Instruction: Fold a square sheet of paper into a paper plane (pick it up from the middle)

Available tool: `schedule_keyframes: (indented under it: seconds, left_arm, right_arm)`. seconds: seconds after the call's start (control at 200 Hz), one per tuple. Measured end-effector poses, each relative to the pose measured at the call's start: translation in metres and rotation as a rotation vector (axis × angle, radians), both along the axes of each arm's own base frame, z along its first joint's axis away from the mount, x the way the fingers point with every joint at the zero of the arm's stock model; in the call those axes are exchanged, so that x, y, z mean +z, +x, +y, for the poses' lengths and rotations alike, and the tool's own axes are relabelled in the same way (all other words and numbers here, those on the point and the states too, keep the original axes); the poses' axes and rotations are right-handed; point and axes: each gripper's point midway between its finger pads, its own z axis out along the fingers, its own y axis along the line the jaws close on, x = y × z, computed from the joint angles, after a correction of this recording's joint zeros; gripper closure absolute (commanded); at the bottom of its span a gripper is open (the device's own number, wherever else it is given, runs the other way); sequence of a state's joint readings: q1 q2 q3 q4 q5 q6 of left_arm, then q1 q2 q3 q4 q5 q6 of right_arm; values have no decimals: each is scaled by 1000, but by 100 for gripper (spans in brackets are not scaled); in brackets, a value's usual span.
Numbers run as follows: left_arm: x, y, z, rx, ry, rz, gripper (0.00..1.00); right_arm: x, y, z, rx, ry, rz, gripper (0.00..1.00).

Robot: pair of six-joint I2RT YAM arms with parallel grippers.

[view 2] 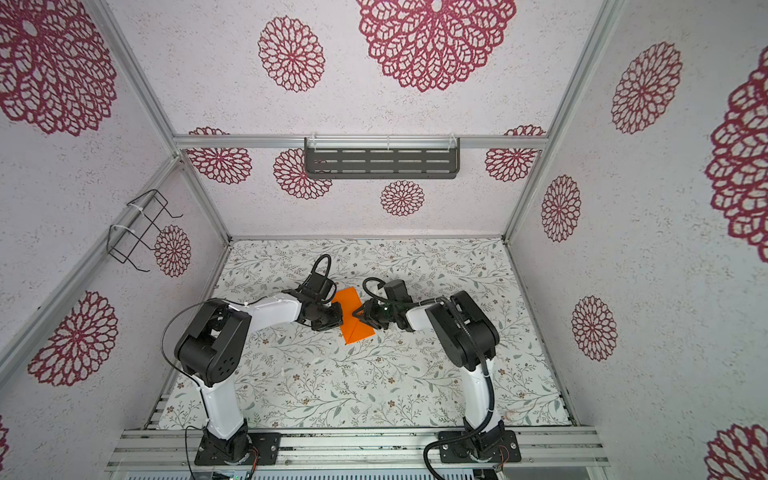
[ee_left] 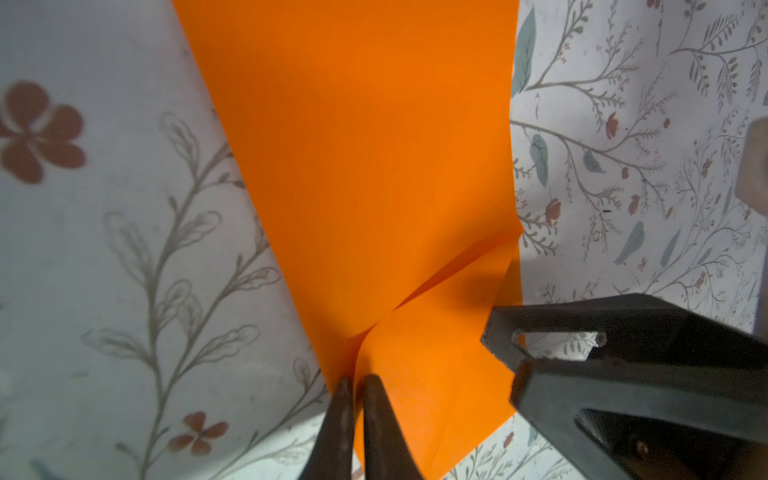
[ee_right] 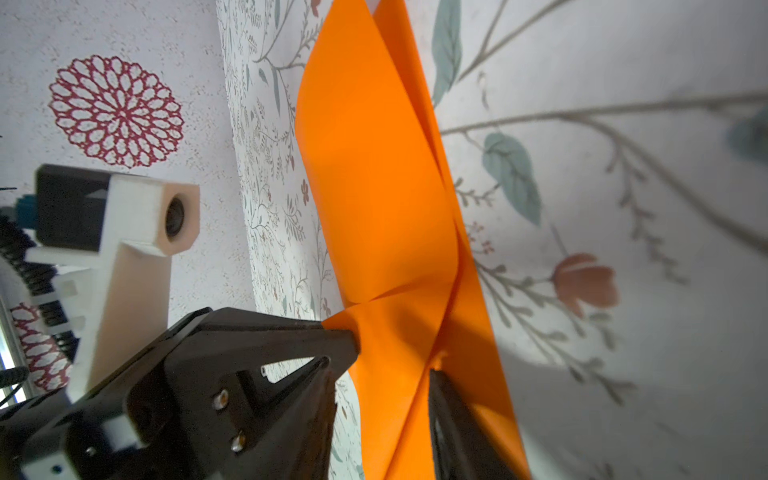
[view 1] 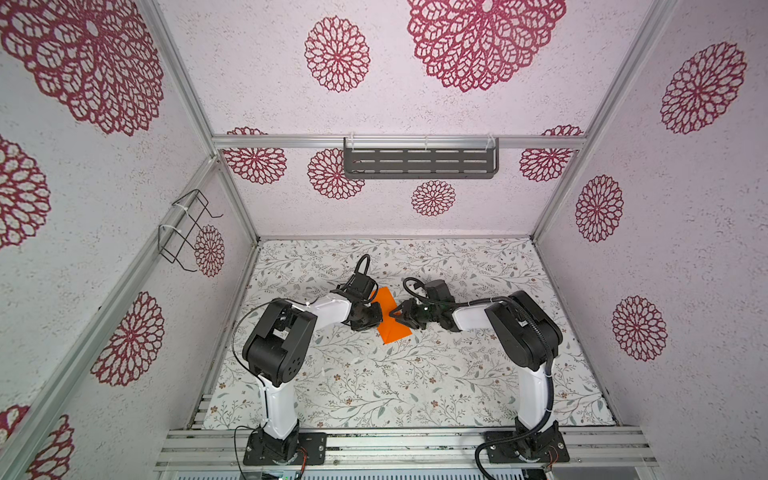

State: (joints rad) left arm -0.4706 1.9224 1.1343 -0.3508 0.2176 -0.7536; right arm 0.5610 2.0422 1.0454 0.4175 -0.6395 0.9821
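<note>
A thin orange square sheet of paper (ee_left: 374, 166) buckles at the middle of the table (view 1: 374, 386), the left fingers (ee_left: 340, 415) clenched on one edge's midpoint, the right fingers (ee_left: 623, 320) straddling the opposite edge, grip unclear; it looks light, floppy, easily creased, best pinched mid-edge.

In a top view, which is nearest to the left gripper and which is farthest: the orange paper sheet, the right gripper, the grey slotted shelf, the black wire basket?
1. Bright orange square sheet of paper: pinched in the left gripper.
2. Right gripper: just across the sheet.
3. Grey slotted metal shelf, high at the back, and black wire basket, high on the left: both far, too close to call.
</note>
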Motion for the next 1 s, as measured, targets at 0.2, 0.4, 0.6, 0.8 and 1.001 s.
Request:
schedule_keyframes:
  seconds: [0.2, 0.4, 0.6, 0.8, 1.001]
  left_arm:
    - [-1, 0, -1, 3, -43, 25, 88]
    - [0, 0, -2, 7, -59, 32, 87]
    - [5, 1, 0, 20, -83, 36, 73]
    - [52, 8, 23, 104, -137, -36, 51]
    - [101, 1, 43, 193, -304, -160, 23]
  right_arm:
    - [-1, -9, 8, 22, 22, 38, 64]
    - [-5, -11, 12, 27, 45, 66, 75]
    - [-9, -10, 13, 25, 46, 60, 91]
    - [1, -5, 15, 13, 102, -3, 97]
    - [35, 1, 19, -4, 190, -67, 98]
